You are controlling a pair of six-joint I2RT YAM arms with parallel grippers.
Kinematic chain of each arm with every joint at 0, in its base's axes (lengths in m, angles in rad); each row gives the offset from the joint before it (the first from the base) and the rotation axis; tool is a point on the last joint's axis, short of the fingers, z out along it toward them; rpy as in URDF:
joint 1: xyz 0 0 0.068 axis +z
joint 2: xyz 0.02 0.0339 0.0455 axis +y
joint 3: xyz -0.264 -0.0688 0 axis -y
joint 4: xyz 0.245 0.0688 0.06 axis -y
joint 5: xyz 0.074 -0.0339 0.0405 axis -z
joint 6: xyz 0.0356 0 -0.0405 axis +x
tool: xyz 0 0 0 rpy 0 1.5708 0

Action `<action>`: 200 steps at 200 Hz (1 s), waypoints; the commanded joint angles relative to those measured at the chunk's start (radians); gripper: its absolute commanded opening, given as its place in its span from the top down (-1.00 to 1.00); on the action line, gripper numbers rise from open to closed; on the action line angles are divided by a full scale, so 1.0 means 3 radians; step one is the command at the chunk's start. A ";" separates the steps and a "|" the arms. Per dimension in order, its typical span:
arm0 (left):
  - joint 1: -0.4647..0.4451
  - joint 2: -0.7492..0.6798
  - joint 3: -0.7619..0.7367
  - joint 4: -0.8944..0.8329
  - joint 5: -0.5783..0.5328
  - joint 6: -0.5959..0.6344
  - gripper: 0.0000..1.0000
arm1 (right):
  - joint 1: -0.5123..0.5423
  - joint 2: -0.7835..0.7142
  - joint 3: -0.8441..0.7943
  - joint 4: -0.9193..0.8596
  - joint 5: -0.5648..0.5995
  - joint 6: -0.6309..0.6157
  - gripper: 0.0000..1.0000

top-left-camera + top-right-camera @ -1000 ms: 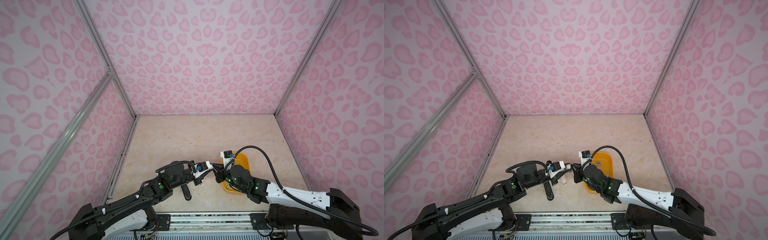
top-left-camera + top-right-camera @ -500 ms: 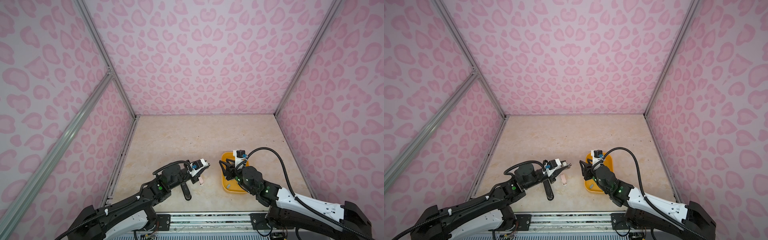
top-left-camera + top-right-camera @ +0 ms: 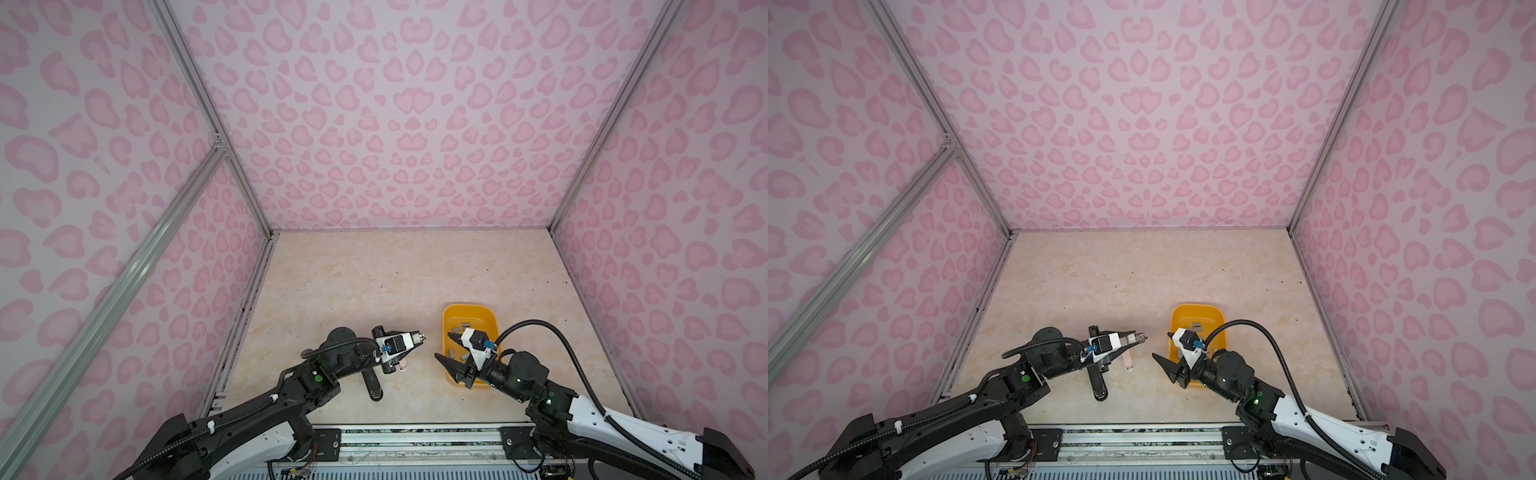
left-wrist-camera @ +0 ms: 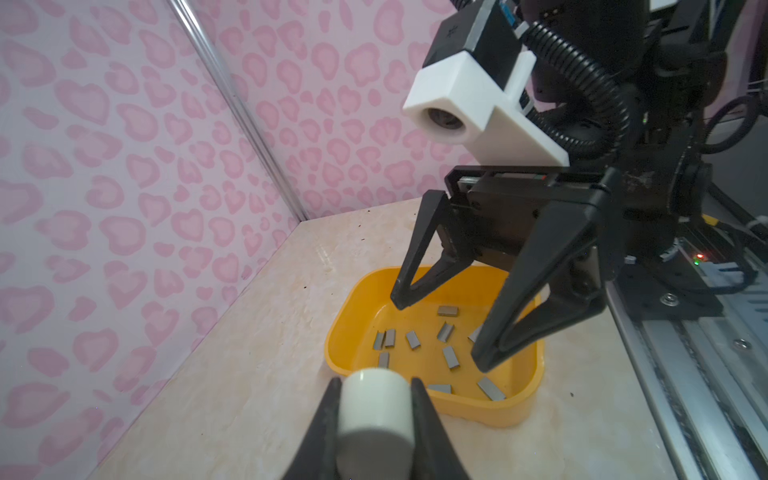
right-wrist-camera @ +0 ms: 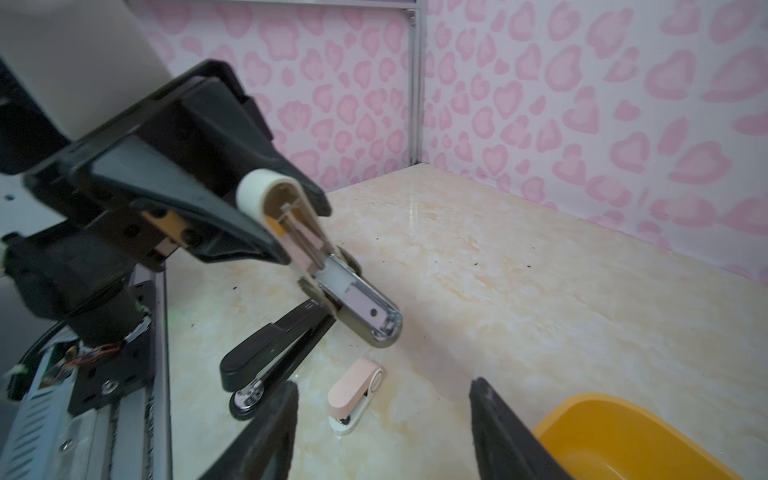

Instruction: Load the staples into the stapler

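Observation:
My left gripper is shut on a small cream and pink stapler, held above the table. The stapler hangs swung open, its metal magazine end pointing right. Several grey staples lie loose in the yellow tray. My right gripper is open and empty, hovering over the tray's near left part, facing the held stapler across a gap.
A long black stapler lies on the table under the left arm. Beside it lies a second small pink stapler. Pink patterned walls enclose the table on three sides.
My right gripper let go near the held stapler, opened, and drew back to the right over the yellow tray. The left gripper shifted slightly, still holding the stapler.

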 commanded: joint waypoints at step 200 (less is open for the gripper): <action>-0.0074 0.0073 0.0324 -0.0591 0.0821 0.0312 0.93 | 0.0348 0.0357 0.0031 0.0206 -0.0588 -0.0886 -0.17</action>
